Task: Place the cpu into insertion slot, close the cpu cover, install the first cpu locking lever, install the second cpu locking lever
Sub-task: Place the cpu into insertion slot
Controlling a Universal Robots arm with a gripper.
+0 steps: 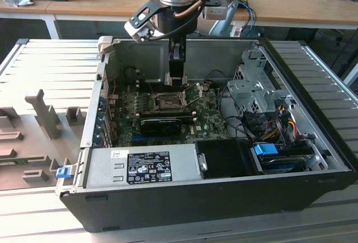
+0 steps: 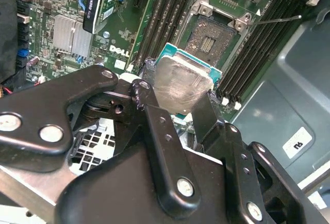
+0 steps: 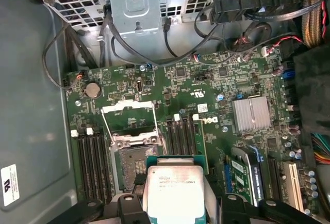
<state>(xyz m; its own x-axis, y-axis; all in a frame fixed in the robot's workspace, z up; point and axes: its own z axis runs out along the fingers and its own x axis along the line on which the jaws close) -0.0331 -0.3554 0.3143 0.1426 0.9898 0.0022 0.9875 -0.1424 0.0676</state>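
In both wrist views the cpu [image 2: 181,79] [image 3: 174,193], a small square chip with a pale metal top on a green rim, sits clamped between two black fingers [image 2: 150,111]. My gripper [image 2: 178,87] [image 3: 175,206] is shut on it. The chip hangs above the motherboard, beside the bare insertion slot [image 2: 210,35] [image 3: 133,164] and apart from it. The cpu cover [image 3: 129,108] stands swung open at the slot's edge toward the drive cage, with thin wire levers [image 3: 156,123] raised beside it. In the exterior view my gripper [image 1: 177,80] reaches down into the open case just behind the slot [image 1: 166,103].
A long black graphics card [image 1: 162,122] [image 3: 252,175] lies close to the slot. Memory slots [image 3: 90,157] [image 2: 165,12] flank it on both sides. A silver heatsink [image 3: 251,114], the drive cage [image 1: 251,89], cable bundles [image 1: 274,122] and the power supply [image 1: 140,167] crowd the case.
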